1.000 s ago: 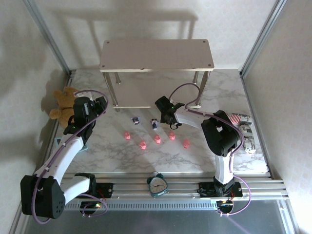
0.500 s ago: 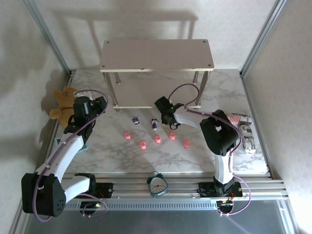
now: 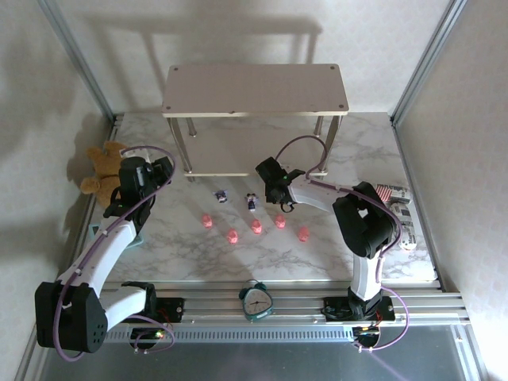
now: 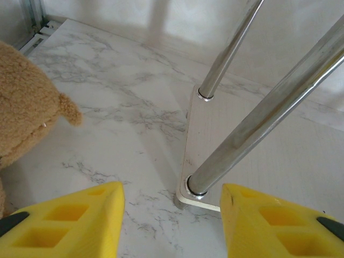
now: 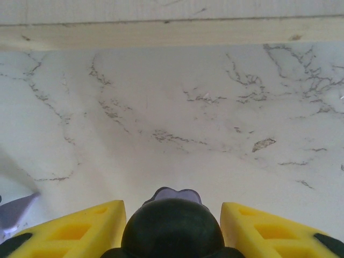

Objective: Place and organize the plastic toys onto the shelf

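The shelf (image 3: 254, 89) stands at the back middle of the table. Several pink pig toys (image 3: 256, 227) lie in a loose row in front of it, with two purple-and-white figurines (image 3: 221, 195) just behind them. My right gripper (image 3: 278, 200) points down beside those figurines. It is shut on a dark purple figurine (image 5: 172, 228) whose round head fills the gap between the yellow fingers (image 5: 80, 228). My left gripper (image 3: 164, 169) stands open and empty by the shelf's front-left leg (image 4: 252, 126), with its lower board (image 4: 269, 161) just ahead.
A brown teddy bear (image 3: 99, 168) sits left of my left gripper and shows as fur (image 4: 24, 115) in the left wrist view. A teal alarm clock (image 3: 255, 300) stands at the near edge. Two small objects (image 3: 397, 208) lie at the right. The lower board's edge (image 5: 172, 33) is ahead of the right gripper.
The right gripper's jaws have closed on the purple figurine, and the arm has shifted slightly to the right. The left arm has barely moved.
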### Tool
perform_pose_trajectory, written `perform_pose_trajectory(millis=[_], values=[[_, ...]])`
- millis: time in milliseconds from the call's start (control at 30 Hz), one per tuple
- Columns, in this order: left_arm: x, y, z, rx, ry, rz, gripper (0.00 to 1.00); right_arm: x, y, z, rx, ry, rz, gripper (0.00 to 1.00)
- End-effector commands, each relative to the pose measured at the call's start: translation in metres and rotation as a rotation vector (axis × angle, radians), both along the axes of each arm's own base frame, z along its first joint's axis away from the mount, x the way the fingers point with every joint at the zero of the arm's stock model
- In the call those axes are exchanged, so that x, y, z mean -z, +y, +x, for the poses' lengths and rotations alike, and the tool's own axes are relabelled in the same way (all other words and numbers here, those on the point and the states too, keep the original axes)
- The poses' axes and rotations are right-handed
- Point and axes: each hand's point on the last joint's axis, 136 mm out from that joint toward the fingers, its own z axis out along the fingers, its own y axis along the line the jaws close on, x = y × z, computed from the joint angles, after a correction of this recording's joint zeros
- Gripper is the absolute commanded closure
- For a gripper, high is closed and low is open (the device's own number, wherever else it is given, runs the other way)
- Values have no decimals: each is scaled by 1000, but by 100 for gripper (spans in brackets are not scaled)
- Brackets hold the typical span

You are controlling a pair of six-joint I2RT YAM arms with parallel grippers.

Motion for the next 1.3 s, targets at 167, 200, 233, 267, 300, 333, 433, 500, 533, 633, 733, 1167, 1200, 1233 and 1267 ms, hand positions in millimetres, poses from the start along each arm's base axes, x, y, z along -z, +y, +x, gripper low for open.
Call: perform_pose_trajectory(millis=[167, 200, 233, 267, 300, 333, 433, 500, 533, 633, 733, 1167, 1200, 1233, 1267], values=[[-5, 2, -1, 4, -8, -1, 50, -56, -10, 7, -67, -19, 11, 100], [-5, 1, 0, 5, -8, -3, 50, -63, -11, 9, -69, -21, 19, 100], [-5, 1, 0, 8, -8, -5, 50, -68, -14, 11, -67, -24, 23, 100], [-4, 0, 0, 9, -6, -6, 50, -74, -15, 13, -69, -30, 32, 100], [-4, 1, 0, 8, -5, -7, 50, -79, -17, 16, -68, -33, 39, 100], [-4, 0, 0, 9, -6, -8, 50, -82, -19, 18, -67, -35, 44, 100], [-3, 0, 0, 12, -3, -8, 50, -92, -24, 28, -65, -51, 50, 100], [-4, 0, 1, 12, -5, -9, 50, -94, -27, 36, -60, -57, 49, 100], [-3, 0, 0, 13, -2, -9, 50, -94, -29, 40, -59, -60, 45, 100], [-3, -1, 0, 14, -1, -10, 50, -92, -30, 51, -59, -63, 48, 100], [-2, 0, 0, 12, 1, -7, 50, -86, -27, 61, -64, -63, 43, 100], [1, 1, 2, 10, 11, -1, 50, -68, -24, 94, -45, -109, 19, 100], [1, 1, 2, 11, 12, 0, 51, -67, -23, 96, -46, -110, 18, 100], [2, 1, 2, 10, 14, 1, 51, -66, -23, 97, -49, -109, 14, 100], [3, 1, 2, 9, 16, 2, 51, -66, -22, 98, -52, -110, 12, 100]])
